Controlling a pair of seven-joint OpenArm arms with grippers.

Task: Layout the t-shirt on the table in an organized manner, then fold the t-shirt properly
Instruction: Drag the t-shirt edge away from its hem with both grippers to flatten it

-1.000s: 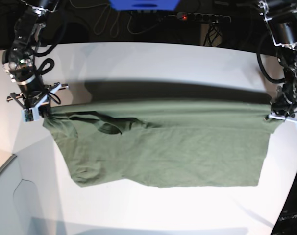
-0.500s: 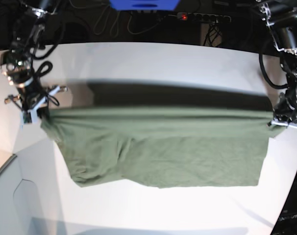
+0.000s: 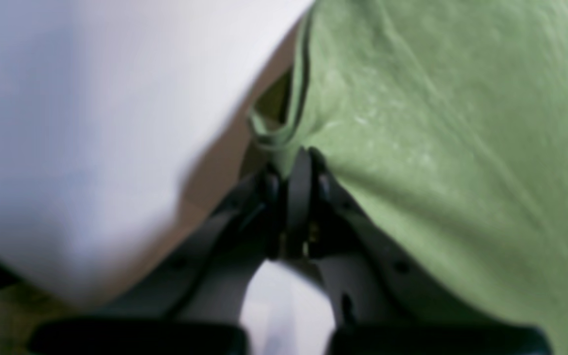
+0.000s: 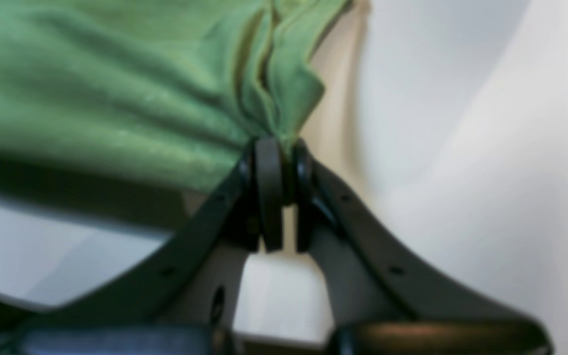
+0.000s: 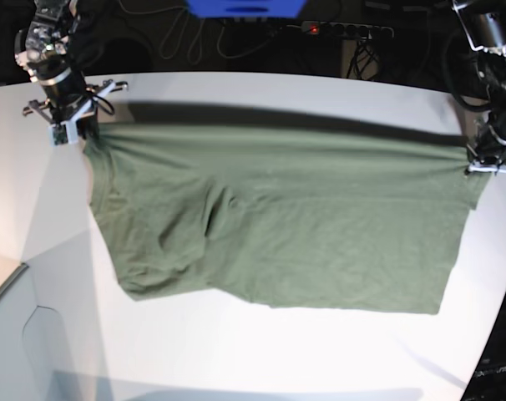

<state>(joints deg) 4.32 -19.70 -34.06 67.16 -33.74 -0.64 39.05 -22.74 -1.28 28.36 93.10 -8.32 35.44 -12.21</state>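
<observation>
A: Surface: large smooth white worktop point(image 5: 236, 359) with a curved far edge; dark background behind it with cables and a power strip point(image 5: 346, 30). The near part of the worktop is bare.

B: Garment position?

A: Plain olive-green short-sleeved cloth t-shirt point(image 5: 278, 225) spread across the middle. Its near hem rests on the worktop, running from the lower left corner to the lower right one. A soft vertical crease sits left of centre. The far edge is pulled into a nearly straight line between the two arms, with a dark shadow band on the worktop just behind it.

B: Arms?

A: Right gripper point(image 4: 276, 148), at the base view's far left: jaws pressed together on a bunched, pleated corner of the cloth. Left gripper point(image 3: 299, 158), at the base view's far right: jaws pressed together on the cloth edge beside a rolled hem. Both wrist views are blurred.
</observation>
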